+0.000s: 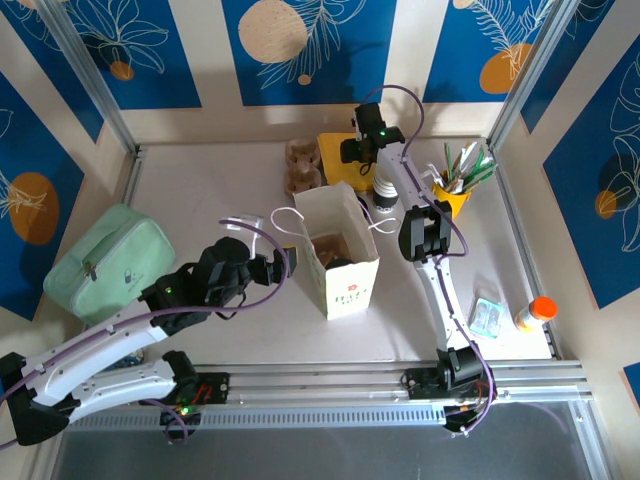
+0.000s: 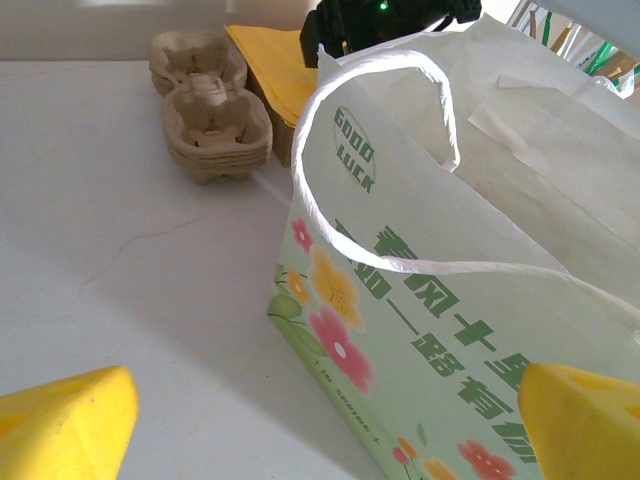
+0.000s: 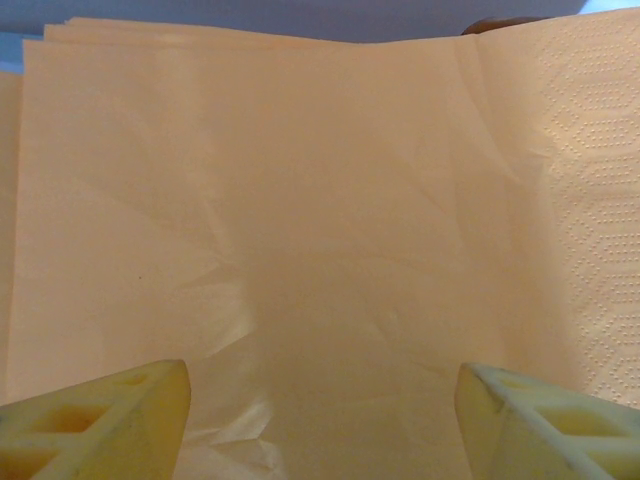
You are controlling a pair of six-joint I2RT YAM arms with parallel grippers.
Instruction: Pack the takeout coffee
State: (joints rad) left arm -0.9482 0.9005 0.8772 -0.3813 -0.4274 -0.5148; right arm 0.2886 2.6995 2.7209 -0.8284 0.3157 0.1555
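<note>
A white paper bag [image 1: 347, 287] printed with flowers and green lettering [image 2: 450, 330] stands open mid-table. Inside it I see a brown cardboard carrier and a dark round top [image 1: 344, 263] that looks like the takeout coffee's black lid; the cup's side is hidden. My left gripper [image 1: 281, 262] is open just left of the bag, its yellow fingertips [image 2: 60, 425] on either side of the bag's lower corner, apart from it. My right gripper [image 1: 352, 150] hangs open low over a stack of yellow napkins [image 3: 300, 200] at the back, with nothing between its fingers [image 3: 110, 410].
Brown pulp cup carriers [image 1: 300, 165] [image 2: 205, 110] lie left of the napkins. A stack of white cups [image 1: 385, 188] stands behind the bag. A yellow holder of utensils [image 1: 455, 190] is at back right, a mint pouch [image 1: 110, 260] at left, and an orange-capped bottle [image 1: 535, 312] with a packet [image 1: 487, 317] at right.
</note>
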